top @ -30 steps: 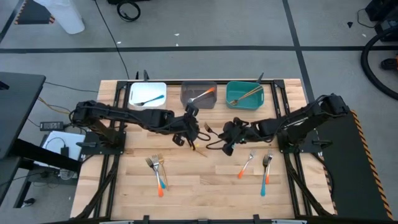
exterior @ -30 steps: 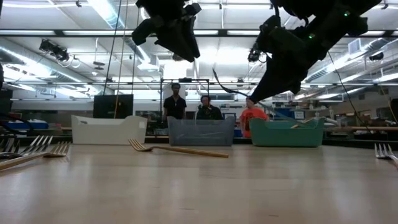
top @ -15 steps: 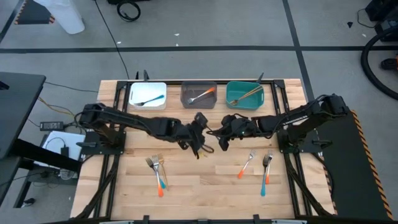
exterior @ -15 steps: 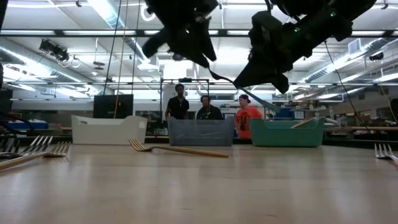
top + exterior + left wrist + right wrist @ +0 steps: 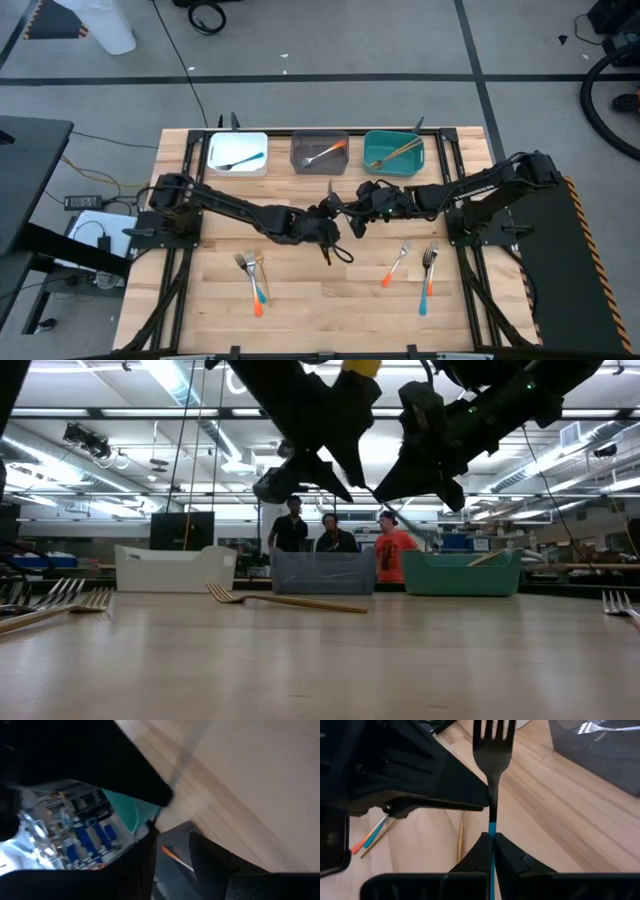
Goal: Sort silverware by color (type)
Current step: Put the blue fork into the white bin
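My right gripper [image 5: 491,842] is shut on a fork [image 5: 493,750] with a silver head and a blue handle, above the table's middle [image 5: 343,203]. My left gripper [image 5: 172,865] stands open right beside the fork's neck [image 5: 455,790], coming from the table's left [image 5: 326,226]. A gold fork [image 5: 285,600] lies flat on the table below them. Other forks lie at the near left [image 5: 255,275] and near right [image 5: 393,268], [image 5: 430,270]. My right gripper pinches the blue handle [image 5: 492,827] between its two fingertips, close to where it joins the silver neck. The fork runs straight out in line with the fingers, head toward the left gripper, lifted clear of the table. Whether my left gripper touches the fork, I cannot tell.
Three bins stand along the far edge: white [image 5: 238,153] holding a blue-handled piece, grey [image 5: 320,152] holding an orange-handled one, teal [image 5: 393,150] holding gold ones. People stand in the room beyond the table [image 5: 335,540]. Bare wood lies at the near middle [image 5: 330,300].
My left gripper has come down and toward the table's right, rolling as it went, and now stands at the fork's head. My right gripper has rolled a little and drawn slightly toward the far edge with the fork, then kept still.
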Controlling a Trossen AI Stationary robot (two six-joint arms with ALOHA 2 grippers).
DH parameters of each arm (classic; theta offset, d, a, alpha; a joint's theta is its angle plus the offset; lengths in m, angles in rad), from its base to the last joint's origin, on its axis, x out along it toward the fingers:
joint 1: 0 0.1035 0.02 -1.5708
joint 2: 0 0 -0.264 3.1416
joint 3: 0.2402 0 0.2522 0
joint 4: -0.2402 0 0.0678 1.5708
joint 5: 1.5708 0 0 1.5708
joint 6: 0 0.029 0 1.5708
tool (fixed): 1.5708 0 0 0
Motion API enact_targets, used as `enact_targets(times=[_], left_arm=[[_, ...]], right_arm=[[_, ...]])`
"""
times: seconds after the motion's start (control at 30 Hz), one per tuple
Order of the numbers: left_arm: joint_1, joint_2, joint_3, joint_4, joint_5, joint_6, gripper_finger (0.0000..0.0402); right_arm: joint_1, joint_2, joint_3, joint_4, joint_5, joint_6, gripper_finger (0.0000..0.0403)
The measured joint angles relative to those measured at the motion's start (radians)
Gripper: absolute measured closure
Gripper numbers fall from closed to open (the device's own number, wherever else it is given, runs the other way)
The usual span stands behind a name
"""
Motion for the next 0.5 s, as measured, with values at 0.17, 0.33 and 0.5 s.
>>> enact_targets(times=[0.17, 0.33, 0.5], left_arm=[[0.0, 0.004, 0.0, 0.047, -0.002, 0.026, 0.0276], [0.001, 0.004, 0.0, 0.042, -0.011, 0.013, 0.0276], [0.001, 0.004, 0.0, 0.024, -0.011, -0.018, 0.0276]], right_arm=[[0.0, 0.0, 0.0, 0.002, -0.005, -0.004, 0.039], [0.001, 0.0, 0.0, 0.002, -0.009, -0.022, 0.0393], [0.001, 0.0, 0.0, 0.001, -0.002, -0.029, 0.0395]])
